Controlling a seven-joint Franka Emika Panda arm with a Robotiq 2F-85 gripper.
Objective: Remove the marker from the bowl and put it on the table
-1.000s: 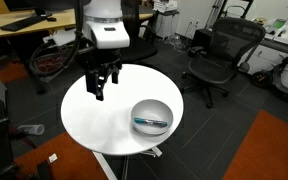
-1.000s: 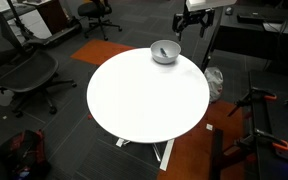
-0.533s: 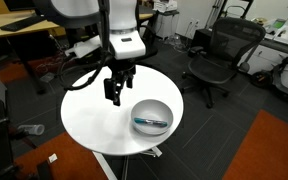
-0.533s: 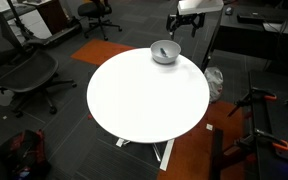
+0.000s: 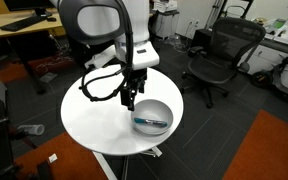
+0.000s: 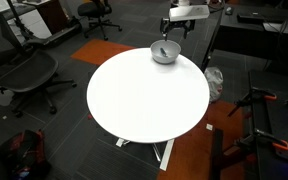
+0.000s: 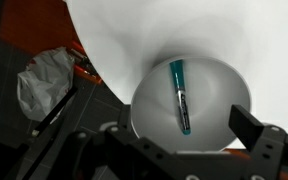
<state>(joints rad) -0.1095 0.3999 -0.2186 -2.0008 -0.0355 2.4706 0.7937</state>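
Note:
The pale bowl [image 5: 152, 116] stands near the edge of the round white table [image 5: 89, 115]. The marker [image 5: 150, 123], dark with a teal part, lies inside it. In the wrist view the bowl [image 7: 209, 115] fills the middle and the marker [image 7: 180, 97] lies along its bottom, free of any grip. My gripper [image 5: 130, 98] hangs open and empty well above the table over the bowl's rim. In the wrist view the gripper [image 7: 182, 130] has its fingers wide apart on either side of the bowl. The bowl [image 6: 164, 53] and gripper [image 6: 173, 26] also show in an exterior view.
Black office chairs [image 5: 219, 55] stand around the table, and a wooden desk [image 5: 24, 25] is behind it. A crumpled plastic bag [image 7: 44, 82] lies on the floor beside the table. Orange carpet [image 5: 269, 150] borders the dark floor.
My arm has swung across the table toward the bowl and lowered; the gripper now hangs above the bowl's rim. The marker and bowl have not moved.

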